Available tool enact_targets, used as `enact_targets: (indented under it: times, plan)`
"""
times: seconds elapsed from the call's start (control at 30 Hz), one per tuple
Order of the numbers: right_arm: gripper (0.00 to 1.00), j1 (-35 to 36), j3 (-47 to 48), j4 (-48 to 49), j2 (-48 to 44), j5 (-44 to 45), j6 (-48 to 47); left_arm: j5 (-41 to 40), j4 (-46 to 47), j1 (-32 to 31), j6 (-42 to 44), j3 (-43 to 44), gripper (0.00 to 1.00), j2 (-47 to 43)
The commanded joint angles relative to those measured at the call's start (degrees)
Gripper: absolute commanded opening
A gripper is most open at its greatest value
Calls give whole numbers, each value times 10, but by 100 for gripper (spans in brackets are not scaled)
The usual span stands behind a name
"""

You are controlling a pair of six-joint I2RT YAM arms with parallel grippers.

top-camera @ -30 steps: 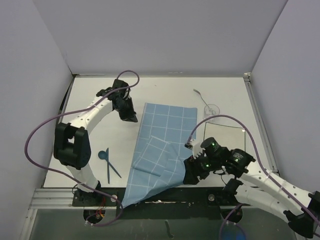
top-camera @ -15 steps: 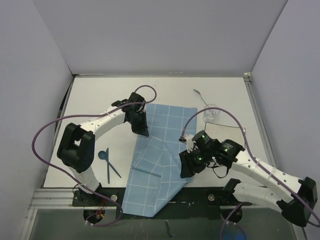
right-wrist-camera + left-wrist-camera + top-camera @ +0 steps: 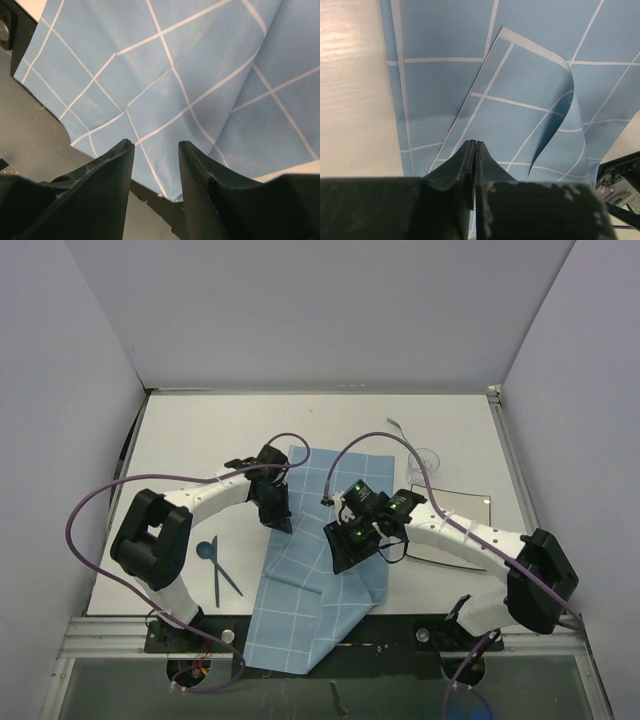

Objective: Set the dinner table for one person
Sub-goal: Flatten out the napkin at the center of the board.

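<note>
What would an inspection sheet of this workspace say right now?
Surface: white dinner table, no spills seen.
Job's things: blue gridded placemat folded over itself, near end overhanging the edge; blue spoon and blue utensil crossed at left; clear glass and metal utensil far right.
Clutter: nothing seen.
Grippers: left gripper shut at the mat's flap; right gripper open above it.
Cables: purple cables loop over both arms.
Surroundings: grey walls on three sides.

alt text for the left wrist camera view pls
The left gripper, jaws shut, sits with its tips over a blue cloth mat with a white grid, one corner of it folded over and curling up at the right. Bare white dinner table shows along the left edge.
</note>
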Motion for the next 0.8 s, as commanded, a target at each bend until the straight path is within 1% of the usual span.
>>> enact_targets:
  times: [0.0,0.17,0.33,0.43,0.53,0.63,0.77]
  plan:
    - [41,-5,48,27,46,27,-17,-6,13,3,9,34,0,-28]
    - [40,-29,76,43,100,10,-23,-14,-3,8,19,44,0,-30]
    - [40,-80,123,32,159,-6,-45,-16,-12,15,26,47,0,-39]
    - [40,-108,151,26,184,-19,-59,-14,-15,24,31,48,0,-43]
    - [40,-119,170,25,205,-29,-69,-4,-16,39,34,52,0,-42]
    - [40,-119,171,33,225,-42,-63,5,-17,51,37,57,0,-38]
    - [39,-118,145,59,228,-55,-47,12,-16,60,42,64,0,-31]
